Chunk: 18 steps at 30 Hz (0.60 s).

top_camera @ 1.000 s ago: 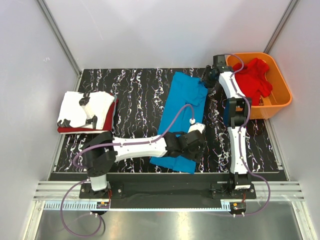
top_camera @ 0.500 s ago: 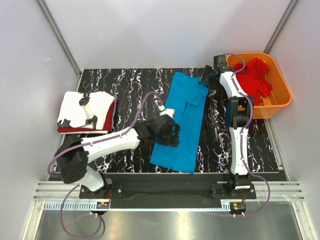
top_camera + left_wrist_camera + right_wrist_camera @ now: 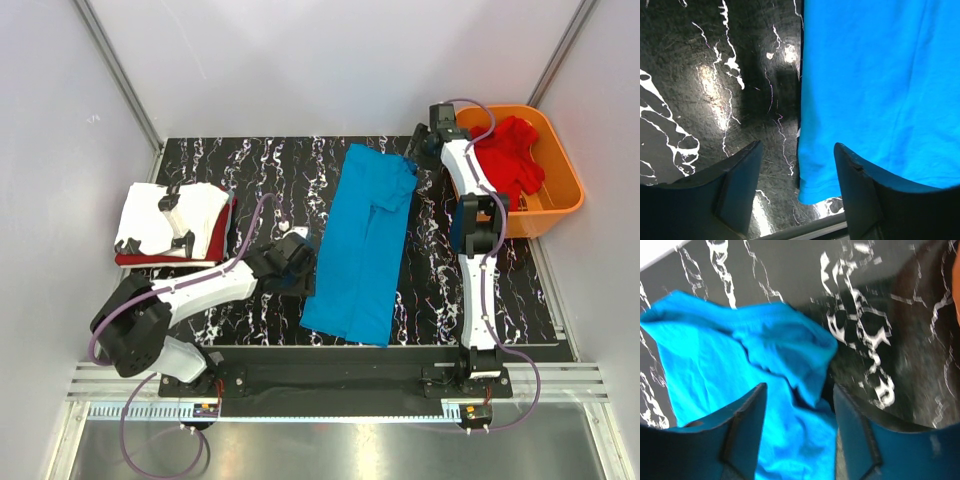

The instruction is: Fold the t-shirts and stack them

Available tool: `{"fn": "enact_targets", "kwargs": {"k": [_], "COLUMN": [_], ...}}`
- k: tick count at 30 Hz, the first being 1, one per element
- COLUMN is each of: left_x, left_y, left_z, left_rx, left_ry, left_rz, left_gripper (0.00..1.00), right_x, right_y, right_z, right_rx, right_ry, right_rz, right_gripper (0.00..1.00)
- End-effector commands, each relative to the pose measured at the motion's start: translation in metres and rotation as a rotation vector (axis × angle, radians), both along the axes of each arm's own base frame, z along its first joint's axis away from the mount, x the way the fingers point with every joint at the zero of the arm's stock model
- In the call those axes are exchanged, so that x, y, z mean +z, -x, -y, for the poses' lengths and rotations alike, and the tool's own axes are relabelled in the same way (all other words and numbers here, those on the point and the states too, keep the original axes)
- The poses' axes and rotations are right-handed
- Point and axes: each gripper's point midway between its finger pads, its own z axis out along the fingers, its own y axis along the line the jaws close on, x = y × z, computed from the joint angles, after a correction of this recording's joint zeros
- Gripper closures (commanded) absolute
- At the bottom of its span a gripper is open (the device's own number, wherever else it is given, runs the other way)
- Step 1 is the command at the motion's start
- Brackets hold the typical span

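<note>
The bright blue t-shirt [image 3: 365,245] lies folded lengthwise in a long strip on the black marbled table [image 3: 260,185]. My left gripper [image 3: 300,275] is open and empty, just left of the strip's near left edge; its wrist view shows the blue hem corner [image 3: 822,175] between the open fingers. My right gripper [image 3: 420,155] is open and empty above the shirt's bunched far right corner [image 3: 790,355]. A white t-shirt with black marks [image 3: 170,218] lies folded on a dark red one [image 3: 222,240] at the left. A brighter red t-shirt [image 3: 510,160] sits in the orange basket [image 3: 560,200].
The orange basket stands at the table's far right corner, beside the right arm. White walls and metal rails close in the table at back and sides. The table's front edge [image 3: 805,231] shows just below the left gripper.
My left arm has swung left off the blue shirt's near end to the table beside its left edge. The right gripper has risen slightly at the far right corner.
</note>
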Motion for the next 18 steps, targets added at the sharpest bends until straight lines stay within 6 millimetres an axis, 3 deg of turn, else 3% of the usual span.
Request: {"fn": "enact_targets", "kwargs": {"k": [1, 10, 13, 15, 18], "left_x": [0.006, -0.021, -0.026, -0.027, -0.032], "left_y": [-0.003, 0.012, 0.016, 0.019, 0.023], "left_z": [0.008, 0.004, 0.003, 0.007, 0.008], "left_rx": [-0.024, -0.015, -0.015, -0.023, -0.005], "left_ry": [0.063, 0.068, 0.080, 0.104, 0.139], "left_rz": [0.028, -0.037, -0.051, -0.061, -0.060], "left_gripper": [0.38, 0.59, 0.68, 0.73, 0.85], "right_x": [-0.006, -0.040, -0.046, -0.046, -0.047], "right_y": [-0.013, -0.019, -0.020, -0.024, -0.028], "right_z": [0.004, 0.002, 0.002, 0.000, -0.010], "right_rx": [-0.033, -0.039, -0.036, -0.035, -0.016], "right_ry": [-0.005, -0.007, -0.003, -0.009, -0.007], "right_rz": [0.013, -0.018, -0.020, -0.008, 0.008], "right_gripper": [0.39, 0.49, 0.65, 0.81, 0.90]}}
